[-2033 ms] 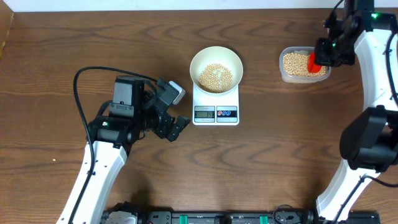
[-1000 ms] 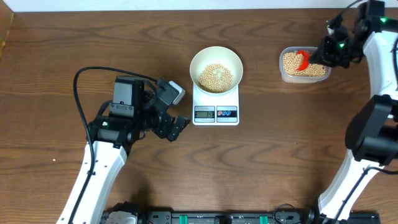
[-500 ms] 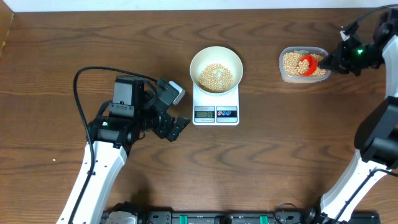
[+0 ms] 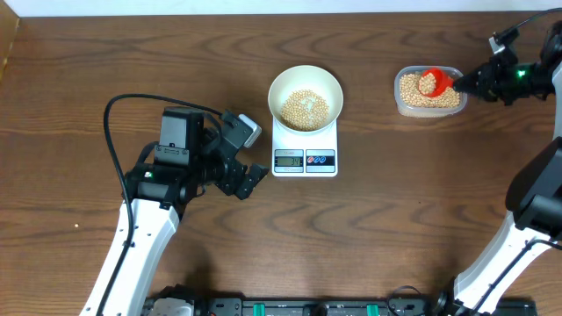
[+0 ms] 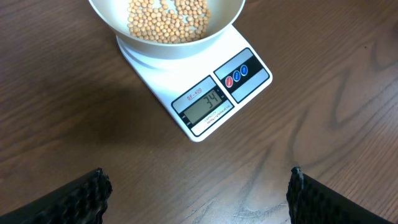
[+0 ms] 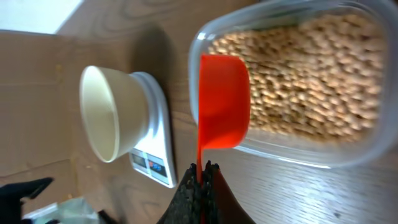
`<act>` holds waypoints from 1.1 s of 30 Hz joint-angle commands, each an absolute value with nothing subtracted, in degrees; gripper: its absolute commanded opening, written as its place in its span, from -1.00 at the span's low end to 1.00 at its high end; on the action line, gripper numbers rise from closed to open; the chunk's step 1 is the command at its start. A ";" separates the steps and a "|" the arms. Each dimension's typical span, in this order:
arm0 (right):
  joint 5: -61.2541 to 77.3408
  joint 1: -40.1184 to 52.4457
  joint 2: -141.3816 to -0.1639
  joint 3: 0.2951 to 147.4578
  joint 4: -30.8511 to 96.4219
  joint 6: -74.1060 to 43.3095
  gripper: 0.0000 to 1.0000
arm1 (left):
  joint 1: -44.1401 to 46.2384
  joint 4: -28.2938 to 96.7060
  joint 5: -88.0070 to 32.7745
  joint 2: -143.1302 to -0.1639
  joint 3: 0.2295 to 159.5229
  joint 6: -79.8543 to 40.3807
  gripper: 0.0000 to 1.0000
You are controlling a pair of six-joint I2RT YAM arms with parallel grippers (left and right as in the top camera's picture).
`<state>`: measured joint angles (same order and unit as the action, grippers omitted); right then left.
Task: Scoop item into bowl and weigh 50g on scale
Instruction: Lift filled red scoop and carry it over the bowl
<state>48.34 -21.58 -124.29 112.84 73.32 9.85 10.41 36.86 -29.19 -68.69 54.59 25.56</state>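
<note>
Brown wooden table (image 4: 395,228) fills the overhead view. At upper right, the right gripper (image 6: 200,173) is clamped tight on the handle of the red scoop (image 4: 431,82), whose cup sits in the clear tub (image 4: 429,113) of beans (image 4: 413,90). At upper centre the bowl (image 4: 279,83) rests on the scale (image 4: 305,160), part-filled with beans, and the display shows 34. The left gripper (image 5: 199,180) hangs wide and empty left of the scale. The step in hand looks like loading another scoop. The next move calls for lifting it level, carrying it to the bowl and tipping in gradually.

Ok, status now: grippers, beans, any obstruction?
Left gripper open, empty. Right gripper shut on red scoop at tub. Bowl on scale holds beans. Nothing in the way.
</note>
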 commanded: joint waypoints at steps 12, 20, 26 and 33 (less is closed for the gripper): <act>64.95 -18.35 -123.61 113.58 69.87 8.62 -0.98 | 10.59 36.88 -28.88 -68.86 54.37 26.09 0.86; 65.12 -10.61 -123.61 113.58 62.39 1.69 -0.98 | 10.59 36.88 -28.88 -68.86 54.37 26.09 0.86; 67.24 -5.87 -123.61 113.58 57.25 -2.61 -0.98 | 10.59 36.88 -28.88 -68.86 54.37 26.09 0.86; 68.07 -1.08 -123.52 113.58 54.63 -4.89 -0.98 | 10.59 36.88 -28.88 -68.86 54.37 26.09 0.86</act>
<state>65.36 -2.52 -124.29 112.84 54.76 -3.11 10.41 36.86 -29.21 -68.69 54.59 25.56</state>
